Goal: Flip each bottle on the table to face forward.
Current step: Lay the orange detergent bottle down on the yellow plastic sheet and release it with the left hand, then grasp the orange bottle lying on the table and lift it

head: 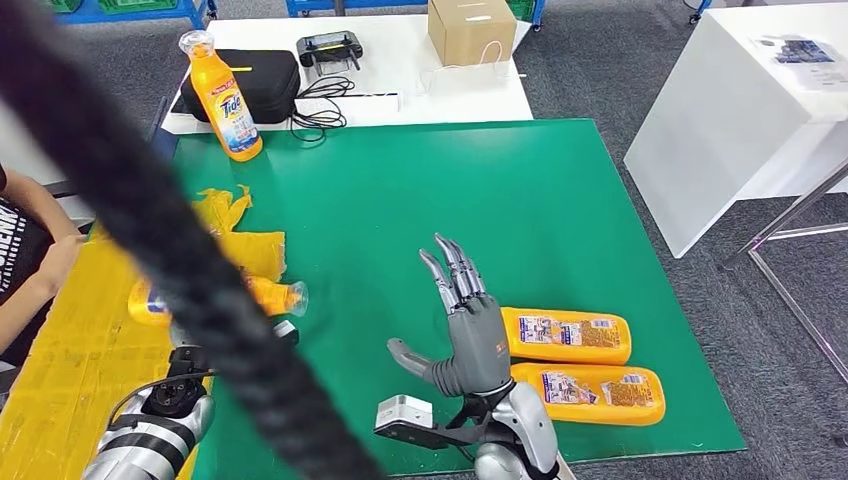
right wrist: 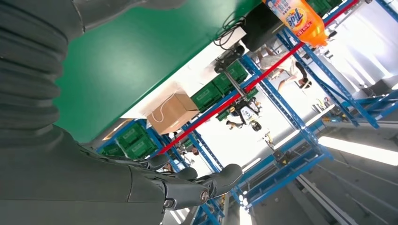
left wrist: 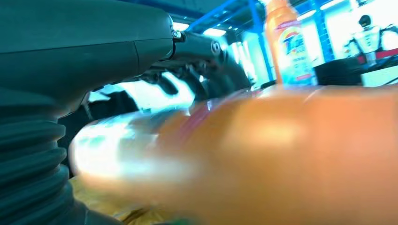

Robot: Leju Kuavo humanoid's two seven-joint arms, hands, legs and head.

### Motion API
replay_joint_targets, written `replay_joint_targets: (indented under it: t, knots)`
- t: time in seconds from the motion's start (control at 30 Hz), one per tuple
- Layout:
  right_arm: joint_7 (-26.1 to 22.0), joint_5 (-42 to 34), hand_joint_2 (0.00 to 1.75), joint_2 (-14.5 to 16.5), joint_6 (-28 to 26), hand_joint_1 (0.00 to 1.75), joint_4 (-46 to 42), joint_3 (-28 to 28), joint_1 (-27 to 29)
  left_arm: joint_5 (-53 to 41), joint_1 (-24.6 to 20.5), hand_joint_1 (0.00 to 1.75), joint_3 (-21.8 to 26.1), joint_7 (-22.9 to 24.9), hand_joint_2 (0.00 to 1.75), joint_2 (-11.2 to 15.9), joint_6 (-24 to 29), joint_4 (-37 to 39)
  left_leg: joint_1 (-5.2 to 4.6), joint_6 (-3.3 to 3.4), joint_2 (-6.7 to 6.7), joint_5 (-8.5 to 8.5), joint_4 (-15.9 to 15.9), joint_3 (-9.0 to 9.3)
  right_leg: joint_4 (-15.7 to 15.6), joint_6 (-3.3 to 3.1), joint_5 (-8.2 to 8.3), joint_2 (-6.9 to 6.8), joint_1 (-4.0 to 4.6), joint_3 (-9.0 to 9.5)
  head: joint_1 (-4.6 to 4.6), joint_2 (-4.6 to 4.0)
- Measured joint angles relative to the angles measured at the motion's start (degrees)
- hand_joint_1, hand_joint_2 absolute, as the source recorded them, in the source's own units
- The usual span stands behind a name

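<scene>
One orange detergent bottle (head: 222, 95) stands upright at the far left corner of the green mat (head: 420, 200); it is also in the left wrist view (left wrist: 287, 42) and the right wrist view (right wrist: 298, 16). Two orange bottles (head: 566, 336) (head: 590, 390) lie flat, back labels up, at the mat's near right. My right hand (head: 466, 322) hovers open just left of them, fingers spread and holding nothing (right wrist: 117, 187). A further bottle (head: 272, 295) lies on its side at the mat's left edge. My left hand (left wrist: 141, 51) is open just beside this bottle (left wrist: 281, 150).
A thick black cable (head: 170, 240) crosses the head view and hides much of my left arm. Crumpled yellow plastic (head: 70, 340) covers the left side, where a person's arm (head: 35, 260) rests. Behind the mat are a black bag (head: 262, 85), a controller (head: 330, 47) and a cardboard box (head: 470, 28).
</scene>
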Motion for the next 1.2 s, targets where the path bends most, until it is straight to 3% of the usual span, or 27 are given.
replay_joint_targets:
  t: [0.2, 0.33, 0.47, 0.67, 0.73, 0.83, 0.93, 1.2]
  knots:
    - [0.7, 0.4, 1.75, -0.5, 0.5, 0.00, 0.2, -0.1, -0.1, 0.2, -0.3, 0.00, 2.1, -0.5, 1.75, -0.2, 0.3, 1.3, 0.00, 0.00, 0.00, 0.01, 0.0, 0.02, 0.0, 0.00, 0.00, 0.00, 0.00, 0.04, 0.00, 0.00]
    - [5.0, 3.4, 1.75, -0.8, 4.2, 0.00, 0.7, -0.4, -0.4, 1.1, -0.2, 0.00, 4.1, -1.8, 1.75, -0.5, 0.4, 1.5, 0.00, 0.00, 0.00, 0.01, 0.0, 0.04, 0.0, 0.00, 0.01, 0.00, 0.00, 0.07, 0.01, 0.00]
    - [9.4, 6.7, 1.75, -1.7, 8.3, 0.00, 1.8, -1.1, -1.0, 8.2, 0.7, 0.00, 7.3, -7.7, 1.75, -1.2, -0.8, 0.8, 0.00, 0.00, -0.02, 0.01, 0.0, 0.06, 0.0, 0.00, 0.01, -0.01, 0.00, 0.08, 0.01, 0.00]
    - [11.0, 8.2, 1.75, -3.2, 9.5, 0.00, 2.8, -1.9, -1.2, 14.2, 1.9, 0.00, 10.9, -12.8, 1.75, -2.1, -3.0, -1.0, -0.01, 0.00, -0.03, 0.00, 0.0, 0.06, 0.0, 0.00, 0.00, -0.01, 0.00, 0.09, 0.00, 0.00]
    - [11.9, 9.3, 1.75, -3.9, 11.0, 0.00, 3.0, -2.0, -1.2, 21.7, 2.9, 0.00, 12.2, -18.1, 1.75, -2.6, -6.1, -2.7, -0.01, 0.01, -0.02, -0.01, 0.0, 0.06, 0.0, 0.00, 0.00, -0.01, 0.00, 0.09, 0.00, 0.00]
    - [12.5, 9.3, 1.75, -6.0, 13.4, 0.00, 3.1, -2.7, -1.1, 39.1, 6.5, 0.00, 14.8, -28.5, 1.75, -3.8, -13.2, -9.2, -0.03, 0.01, -0.03, -0.01, 0.0, 0.06, 0.0, 0.01, 0.00, -0.01, -0.01, 0.08, 0.00, 0.00]
    - [11.7, 8.5, 1.75, -8.3, 15.0, 0.00, 3.1, -4.2, -0.5, 51.7, 11.5, 0.00, 16.9, -34.3, 1.75, -5.5, -18.8, -18.7, -0.08, 0.04, -0.01, -0.03, 0.0, 0.03, 0.0, 0.01, 0.00, 0.00, -0.04, 0.05, 0.00, 0.00]
    - [11.0, 9.1, 1.75, -12.1, 16.1, 0.00, 1.4, -9.6, 1.8, 66.6, 20.8, 0.00, 20.2, -37.7, 1.75, -9.1, -26.6, -42.7, -0.08, 0.10, 0.00, -0.10, 0.0, -0.01, 0.0, 0.01, -0.01, 0.00, -0.07, 0.00, 0.00, 0.00]
